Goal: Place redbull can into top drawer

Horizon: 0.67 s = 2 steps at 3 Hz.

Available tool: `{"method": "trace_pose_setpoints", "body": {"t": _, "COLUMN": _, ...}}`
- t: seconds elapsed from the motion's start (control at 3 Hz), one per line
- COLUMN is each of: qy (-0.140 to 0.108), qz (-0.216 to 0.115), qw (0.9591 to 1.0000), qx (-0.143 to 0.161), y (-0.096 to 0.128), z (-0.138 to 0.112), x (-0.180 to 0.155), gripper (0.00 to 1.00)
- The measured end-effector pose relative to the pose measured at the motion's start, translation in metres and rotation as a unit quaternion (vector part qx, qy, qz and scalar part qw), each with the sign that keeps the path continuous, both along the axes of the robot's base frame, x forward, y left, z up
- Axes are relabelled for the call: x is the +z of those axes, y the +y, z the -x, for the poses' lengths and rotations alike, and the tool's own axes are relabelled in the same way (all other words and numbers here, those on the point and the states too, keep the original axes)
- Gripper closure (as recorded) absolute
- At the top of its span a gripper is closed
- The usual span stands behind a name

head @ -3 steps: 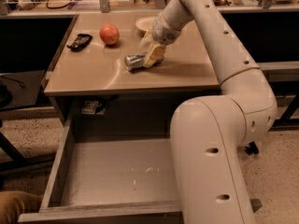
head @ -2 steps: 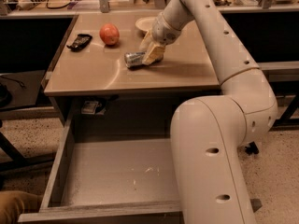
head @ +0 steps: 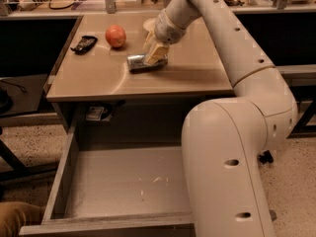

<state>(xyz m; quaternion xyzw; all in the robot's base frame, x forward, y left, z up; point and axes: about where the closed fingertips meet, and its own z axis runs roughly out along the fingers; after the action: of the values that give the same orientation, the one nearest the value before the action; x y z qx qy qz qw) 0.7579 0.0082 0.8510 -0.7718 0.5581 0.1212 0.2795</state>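
Silver redbull can point(head: 137, 61) lies on its side w/ gripper point(head: 154, 57) shut on it, holding it. Below, top drawer point(head: 123, 181) sits pulled out, ready for it.

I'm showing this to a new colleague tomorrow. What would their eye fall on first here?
The bulky white arm fills the right side, reaching over the tan tabletop. Its hand is down at the redbull can, which lies on its side near the table's middle, an orange-red fruit behind it to the left. Below, the top drawer stands pulled wide open.
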Motion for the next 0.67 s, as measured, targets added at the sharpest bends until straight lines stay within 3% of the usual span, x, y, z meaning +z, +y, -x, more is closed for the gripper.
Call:
{"method": "trace_pose_setpoints", "body": {"t": 0.33, "qy": -0.018, "qz": -0.012, "qw": 0.9996, "qx": 0.016, "y": 0.001, "z": 0.026, "x": 0.025, "gripper": 1.0}}
{"method": "trace_pose_setpoints", "body": {"t": 0.67, "qy": -0.027, "qz": -0.017, "qw": 0.9988, "qx": 0.036, "y": -0.001, "z": 0.07, "x": 0.042, "gripper": 1.0}}
